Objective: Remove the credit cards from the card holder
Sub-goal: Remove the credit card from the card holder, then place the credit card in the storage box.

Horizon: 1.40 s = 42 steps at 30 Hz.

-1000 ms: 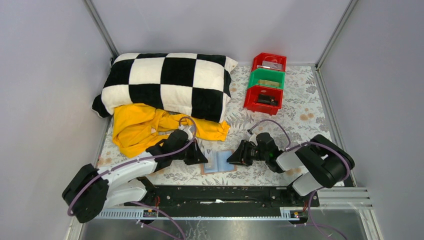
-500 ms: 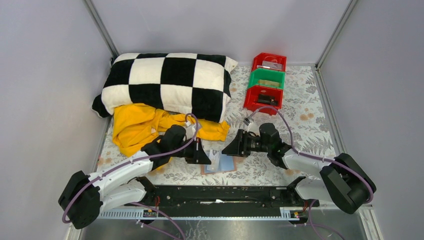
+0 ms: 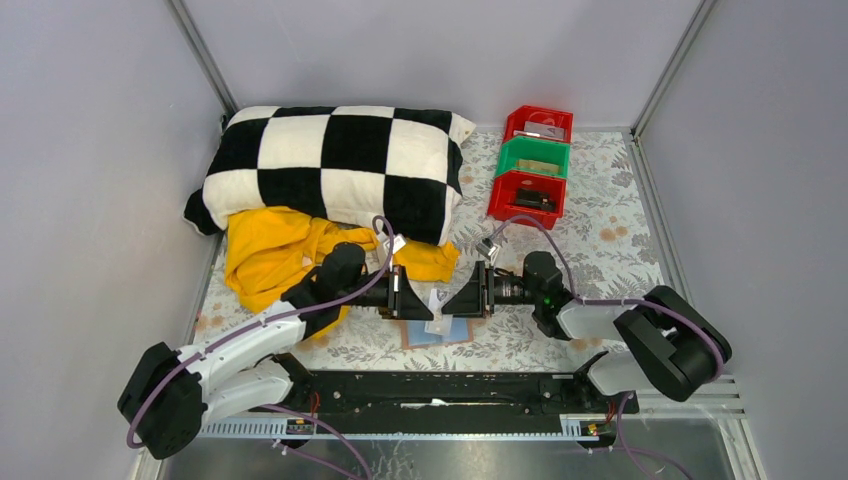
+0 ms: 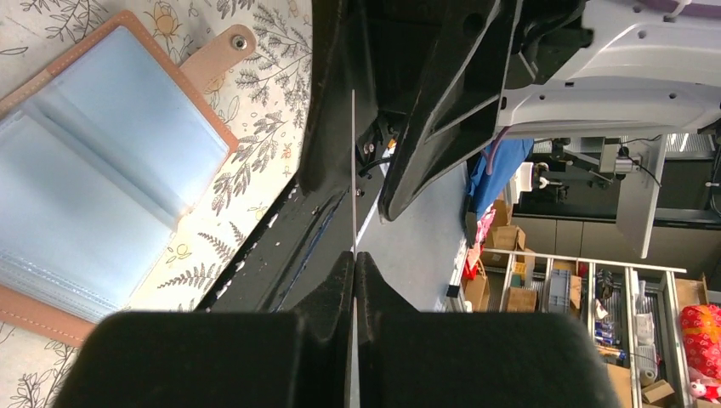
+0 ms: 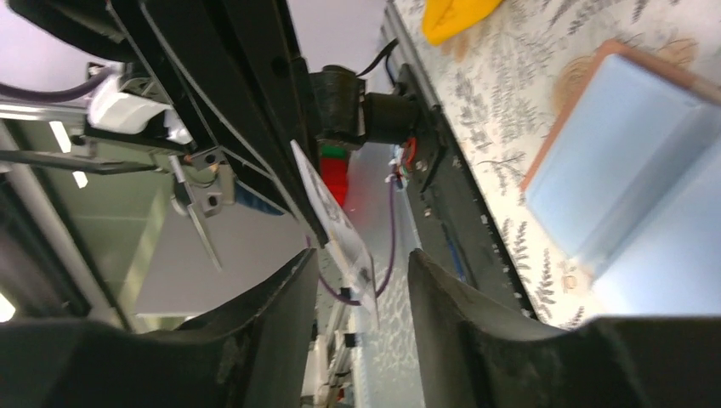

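Pale, glossy plastic is what we see of the thin rectangular credit card (image 5: 332, 217). It hangs in the air just above the open card holder (image 3: 440, 331), a flat bifold wallet with tan-brown leather edging, grey-blue inner sleeves and a small snap tab. The holder lies spread on the floral-printed tabletop (image 3: 620, 235) near the arms' bases. The black two-finger left claw (image 4: 354, 255) is clenched on one end of the card, which shows edge-on as a hairline between its fingertips in the left wrist view. The black right claw (image 5: 361, 259) faces it with its jaws apart, one on either face of the card's free end and, as far as we can tell, not yet pressing it. We judge this to be a handover about to be closed. The card looks light and stiff but slick, so we would take it flat across both faces near the free short edge, apart from the left fingertips. A pinch on a corner could let it pivot or slip out. The holder seems soft and light, likely to slide if nudged, and we cannot tell whether its sleeves hold more cards. Farther out, a crumpled yellow garment (image 3: 270, 255) lies to the left against a black-and-white chequered pillow (image 3: 335, 160). A row of red and green plastic bins (image 3: 531, 165) stands towards the far right.
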Each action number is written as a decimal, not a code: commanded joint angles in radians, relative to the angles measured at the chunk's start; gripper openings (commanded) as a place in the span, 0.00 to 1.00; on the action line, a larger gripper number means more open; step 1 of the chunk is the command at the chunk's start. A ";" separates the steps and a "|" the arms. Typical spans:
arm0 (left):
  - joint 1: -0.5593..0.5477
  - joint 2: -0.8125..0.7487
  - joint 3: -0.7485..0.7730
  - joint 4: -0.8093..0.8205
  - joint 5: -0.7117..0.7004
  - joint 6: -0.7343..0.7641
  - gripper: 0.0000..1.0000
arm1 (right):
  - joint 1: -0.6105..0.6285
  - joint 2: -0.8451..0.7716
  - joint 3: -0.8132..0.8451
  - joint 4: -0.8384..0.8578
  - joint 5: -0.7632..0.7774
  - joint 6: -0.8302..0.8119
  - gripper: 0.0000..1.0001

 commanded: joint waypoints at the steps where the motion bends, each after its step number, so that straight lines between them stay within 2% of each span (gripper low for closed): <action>1: 0.014 0.012 -0.007 0.087 0.034 -0.023 0.00 | 0.005 0.045 -0.015 0.297 -0.071 0.143 0.45; 5: 0.019 0.023 -0.010 0.092 0.038 -0.024 0.00 | 0.005 0.084 -0.028 0.407 -0.073 0.203 0.28; 9: 0.021 0.022 -0.011 0.094 0.043 -0.023 0.00 | 0.005 0.105 -0.034 0.468 -0.067 0.245 0.00; 10: 0.022 0.022 -0.009 0.088 0.038 -0.021 0.00 | 0.005 0.104 -0.034 0.472 -0.066 0.251 0.00; 11: 0.023 0.023 -0.003 0.060 0.027 -0.017 0.07 | 0.005 0.098 -0.033 0.468 -0.065 0.254 0.00; 13: 0.029 0.025 0.022 -0.009 0.004 0.010 0.31 | 0.002 0.072 -0.018 0.401 -0.068 0.235 0.00; 14: 0.035 0.022 0.042 -0.057 -0.009 0.042 0.37 | -0.002 0.044 -0.005 0.336 -0.067 0.208 0.00; 16: 0.050 0.004 0.093 -0.180 -0.051 0.100 0.44 | -0.021 -0.041 0.038 0.081 -0.050 0.101 0.00; 18: 0.073 -0.024 0.150 -0.297 -0.116 0.155 0.47 | -0.050 -0.162 0.127 -0.358 0.020 -0.105 0.00; 20: 0.092 -0.054 0.221 -0.402 -0.183 0.204 0.47 | -0.071 -0.278 0.267 -0.823 0.214 -0.337 0.00; 21: 0.096 -0.070 0.253 -0.454 -0.234 0.225 0.48 | -0.080 -0.318 0.326 -0.986 0.324 -0.406 0.00; 23: 0.096 -0.101 0.313 -0.540 -0.336 0.258 0.48 | -0.117 -0.382 0.405 -1.174 0.520 -0.464 0.00; 25: 0.096 -0.136 0.360 -0.601 -0.436 0.273 0.49 | -0.148 -0.436 0.459 -1.269 0.672 -0.482 0.00; 28: 0.096 -0.191 0.390 -0.634 -0.543 0.274 0.51 | -0.198 -0.471 0.521 -1.290 0.854 -0.476 0.00; 30: 0.096 -0.220 0.389 -0.634 -0.585 0.263 0.53 | -0.248 -0.428 0.574 -1.270 0.924 -0.453 0.00; 35: 0.096 -0.272 0.353 -0.620 -0.649 0.233 0.56 | -0.379 -0.169 0.759 -1.158 0.918 -0.335 0.00; 40: 0.096 -0.287 0.362 -0.667 -0.646 0.284 0.56 | -0.429 0.043 0.862 -0.973 1.048 -0.143 0.00; 42: 0.097 -0.283 0.375 -0.687 -0.658 0.287 0.56 | -0.436 0.122 0.917 -0.949 1.111 -0.075 0.00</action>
